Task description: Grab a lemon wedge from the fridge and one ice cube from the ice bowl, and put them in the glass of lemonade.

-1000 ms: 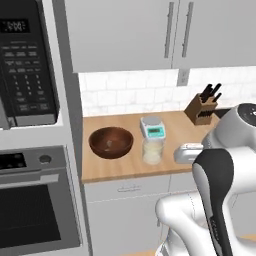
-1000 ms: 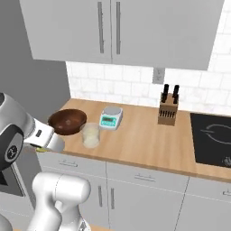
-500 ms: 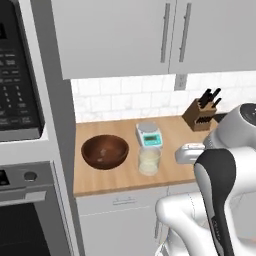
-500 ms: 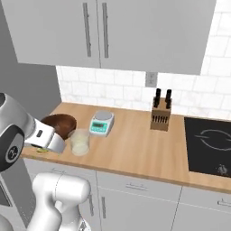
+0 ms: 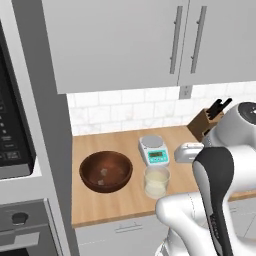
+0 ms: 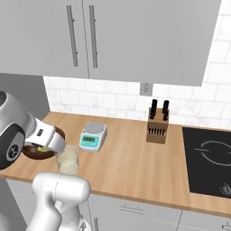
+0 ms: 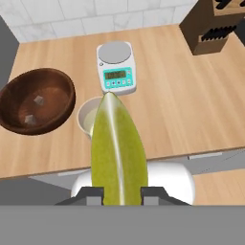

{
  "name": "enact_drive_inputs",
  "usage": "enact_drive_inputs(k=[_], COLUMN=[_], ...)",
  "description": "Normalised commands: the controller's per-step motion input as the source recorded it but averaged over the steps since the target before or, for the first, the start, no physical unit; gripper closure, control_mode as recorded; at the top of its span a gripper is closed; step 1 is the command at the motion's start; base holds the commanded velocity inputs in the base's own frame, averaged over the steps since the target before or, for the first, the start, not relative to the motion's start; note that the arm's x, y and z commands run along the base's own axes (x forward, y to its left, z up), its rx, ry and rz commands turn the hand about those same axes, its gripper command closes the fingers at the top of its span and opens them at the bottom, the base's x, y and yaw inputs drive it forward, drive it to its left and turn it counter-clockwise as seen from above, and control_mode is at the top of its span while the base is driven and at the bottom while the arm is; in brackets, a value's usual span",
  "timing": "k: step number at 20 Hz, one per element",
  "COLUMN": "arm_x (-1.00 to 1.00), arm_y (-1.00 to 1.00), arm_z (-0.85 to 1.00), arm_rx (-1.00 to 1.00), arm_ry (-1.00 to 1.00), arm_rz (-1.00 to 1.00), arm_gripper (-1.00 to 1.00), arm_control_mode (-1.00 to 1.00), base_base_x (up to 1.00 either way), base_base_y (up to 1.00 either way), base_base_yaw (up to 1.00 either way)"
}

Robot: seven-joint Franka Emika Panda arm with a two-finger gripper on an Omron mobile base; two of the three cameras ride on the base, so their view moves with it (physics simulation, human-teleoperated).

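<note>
Yellow-green, the lemon wedge [image 7: 118,153] is sitting squeezed between the gripper [image 7: 122,194] fingers, its tip pointing to twelve o'clock over the glass of lemonade [image 7: 92,117]. The ice bowl [image 7: 37,100] is lying at ten o'clock from the glass, holding ice cubes.

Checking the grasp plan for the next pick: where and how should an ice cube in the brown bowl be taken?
Come straight down into the ice bowl, pinching one ice cube across two opposite flat faces. The raised rim blocks any sideways approach, and the two cubes lie apart, leaving finger room. First, though, the gripper must release the lemon wedge.
</note>
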Motion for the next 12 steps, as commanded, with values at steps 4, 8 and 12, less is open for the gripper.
enact_drive_inputs(k=[4,8,12], arm_x=[0.00,0.00,0.00], arm_y=[0.00,0.00,0.00], arm_z=[0.00,0.00,0.00], arm_rx=[0.00,0.00,0.00], arm_ry=[0.00,0.00,0.00], arm_rz=[0.00,0.00,0.00], arm_gripper=[1.00,1.00,1.00], arm_control_mode=[1.00,1.00,1.00], base_base_x=[0.19,0.27,0.28], base_base_y=[0.07,0.30,0.24], base_base_yaw=[-0.01,-0.06,-0.04])
